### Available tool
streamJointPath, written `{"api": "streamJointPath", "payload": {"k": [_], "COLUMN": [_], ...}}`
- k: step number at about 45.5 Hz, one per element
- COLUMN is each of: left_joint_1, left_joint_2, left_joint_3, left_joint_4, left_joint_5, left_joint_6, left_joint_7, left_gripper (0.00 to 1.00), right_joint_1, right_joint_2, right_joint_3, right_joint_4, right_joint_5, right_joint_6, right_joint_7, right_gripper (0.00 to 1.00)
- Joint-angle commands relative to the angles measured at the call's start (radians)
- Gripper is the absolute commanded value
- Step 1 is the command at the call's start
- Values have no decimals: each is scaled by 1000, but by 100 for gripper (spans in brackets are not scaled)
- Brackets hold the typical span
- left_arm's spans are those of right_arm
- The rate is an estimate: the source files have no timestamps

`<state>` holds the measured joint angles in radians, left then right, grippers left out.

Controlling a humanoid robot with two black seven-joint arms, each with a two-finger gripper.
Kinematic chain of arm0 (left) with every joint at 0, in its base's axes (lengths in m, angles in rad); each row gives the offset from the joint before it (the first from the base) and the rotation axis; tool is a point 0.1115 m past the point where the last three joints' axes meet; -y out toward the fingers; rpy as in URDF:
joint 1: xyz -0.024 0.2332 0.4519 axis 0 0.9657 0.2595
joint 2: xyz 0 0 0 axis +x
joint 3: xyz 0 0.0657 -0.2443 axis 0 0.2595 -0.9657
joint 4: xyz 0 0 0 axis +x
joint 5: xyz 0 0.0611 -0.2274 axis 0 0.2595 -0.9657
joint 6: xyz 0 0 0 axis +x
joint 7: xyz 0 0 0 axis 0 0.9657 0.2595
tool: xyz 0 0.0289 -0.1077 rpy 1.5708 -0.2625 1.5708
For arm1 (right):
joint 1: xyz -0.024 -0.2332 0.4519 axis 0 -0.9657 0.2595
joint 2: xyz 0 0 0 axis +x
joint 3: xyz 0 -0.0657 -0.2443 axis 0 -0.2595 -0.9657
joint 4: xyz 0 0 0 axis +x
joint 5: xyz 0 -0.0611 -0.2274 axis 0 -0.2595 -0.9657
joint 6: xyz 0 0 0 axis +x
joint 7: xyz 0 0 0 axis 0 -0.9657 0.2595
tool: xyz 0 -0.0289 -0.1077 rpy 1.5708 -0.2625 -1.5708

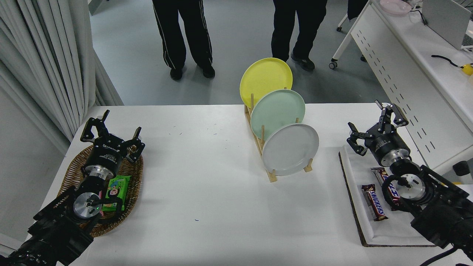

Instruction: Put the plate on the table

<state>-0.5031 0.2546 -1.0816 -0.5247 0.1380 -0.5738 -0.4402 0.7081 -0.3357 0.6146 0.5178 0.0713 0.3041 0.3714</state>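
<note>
The light grey plate (291, 149) stands on edge in the front slot of a wooden rack (272, 176) near the middle of the white table (207, 192). Behind it stand a mint green plate (278, 112) and a yellow plate (265, 80). My right gripper (376, 121) is open and empty, hovering to the right of the grey plate, apart from it, above the far end of a white tray. My left gripper (111, 130) is open and empty, parked over a wicker basket at the left.
The white tray (384, 232) at the right holds chocolate bars (374, 207). The wicker basket (133, 188) at the left holds a green packet (116, 192). Two people's legs (184, 37) stand beyond the far edge. A white perforated-panel desk (414, 74) is at the far right.
</note>
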Motion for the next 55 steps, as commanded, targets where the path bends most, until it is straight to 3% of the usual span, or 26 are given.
{"api": "streamJointPath", "payload": {"k": [1,21,38,47,55], "left_joint_1": [0,0,0,0,0], "left_joint_2": [0,0,0,0,0], "left_joint_3": [0,0,0,-1,0], "left_joint_4": [-1,-1,0,-1,0], "left_joint_5": [0,0,0,0,0], "left_joint_6": [0,0,0,0,0], "left_joint_7": [0,0,0,0,0], "left_gripper": [100,100,100,100,100], "right_joint_1": [77,183,410,430,447], "right_joint_2": [-62,-322,-393,-384,-379], "right_joint_3": [-211,-487,-819,-806,-805], "right_joint_4": [47,409,594,593,588], "right_joint_5": [13,25,274,366,367], "right_joint_6": [0,-5,-109,-109,-117], "right_joint_7": [0,0,-20,-178,-249], "right_gripper": [100,100,100,100,100]}}
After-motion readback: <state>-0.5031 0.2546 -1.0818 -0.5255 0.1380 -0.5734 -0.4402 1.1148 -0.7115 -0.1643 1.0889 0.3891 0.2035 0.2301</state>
